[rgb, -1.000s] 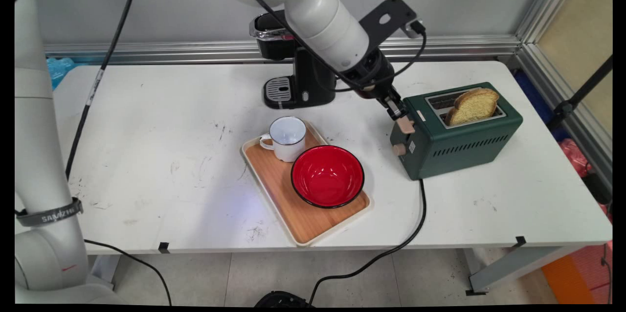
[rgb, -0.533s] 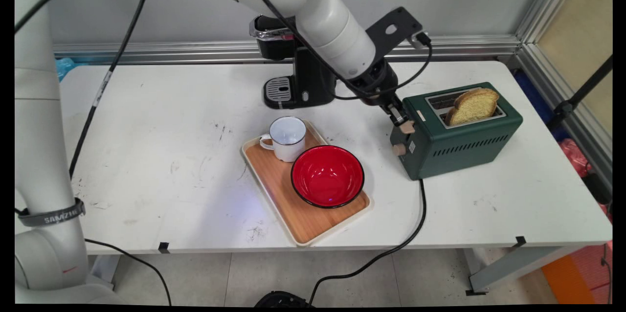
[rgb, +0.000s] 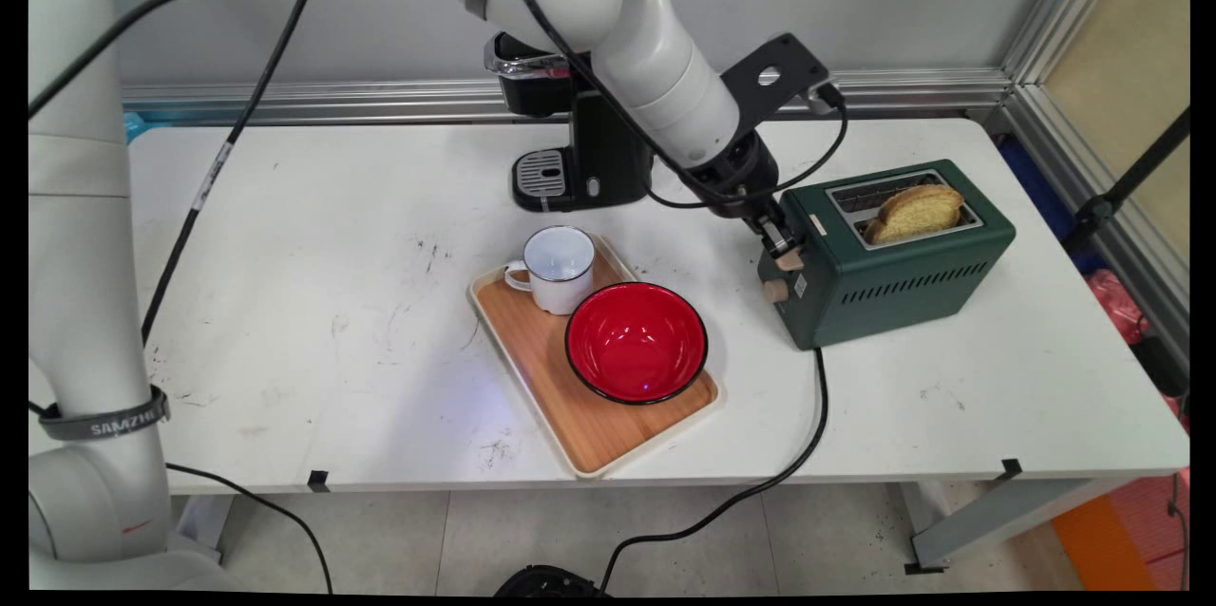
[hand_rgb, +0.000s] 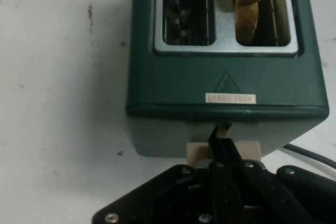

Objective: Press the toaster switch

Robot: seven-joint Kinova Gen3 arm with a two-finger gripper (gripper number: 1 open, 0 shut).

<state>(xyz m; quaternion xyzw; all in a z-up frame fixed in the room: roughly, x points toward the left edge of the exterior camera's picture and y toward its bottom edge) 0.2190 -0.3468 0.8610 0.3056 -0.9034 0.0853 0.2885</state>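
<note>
A dark green toaster [rgb: 893, 274] stands at the table's right, with a slice of bread [rgb: 914, 212] low in its nearer slot. My gripper [rgb: 781, 243] is shut, and its tips press on top of the beige lever [rgb: 792, 259] on the toaster's end face, above a round beige knob [rgb: 775, 290]. In the hand view my gripper [hand_rgb: 220, 139] rests its joined tips on the lever [hand_rgb: 249, 149], just under the toaster [hand_rgb: 226, 77]. The bread [hand_rgb: 249, 3] sits in the right slot and the left slot is empty.
A wooden tray [rgb: 589, 435] left of the toaster holds a white cup [rgb: 559, 266] and a red bowl [rgb: 636, 340]. A black coffee machine [rgb: 570, 141] stands behind them. The toaster's black cord [rgb: 812, 426] runs over the table's front edge.
My gripper has moved down along the toaster's end, taking the lever down with it. The bread has sunk lower into its slot.
</note>
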